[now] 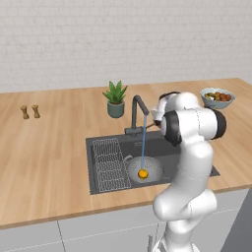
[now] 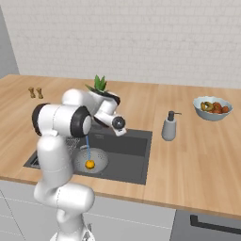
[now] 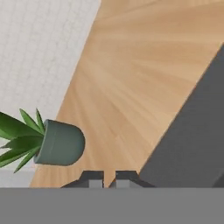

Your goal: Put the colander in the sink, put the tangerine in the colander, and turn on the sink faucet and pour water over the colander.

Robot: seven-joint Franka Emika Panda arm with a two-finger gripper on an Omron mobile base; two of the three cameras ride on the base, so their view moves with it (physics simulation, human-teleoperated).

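Now arm bent over sink [image 1: 98,147]; gripper [image 3: 105,176] nearly closed, empty, near faucet [image 1: 139,113].

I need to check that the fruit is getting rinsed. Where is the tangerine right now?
The tangerine lies inside the colander in the sink, right of the wire rack in the left base view, under the faucet stream.

Your arm [image 1: 189,147] blocks the right part of the sink [image 1: 101,184] in the left base view, and its forearm covers the faucet [image 2: 94,126] base from the right base view. The colander [image 2: 96,160] is partly behind the arm there too. In the hand view, the plant [image 3: 26,142] is cut off at the left edge, and the gripper [image 3: 105,180] shows just its tips, too little to judge the gap.
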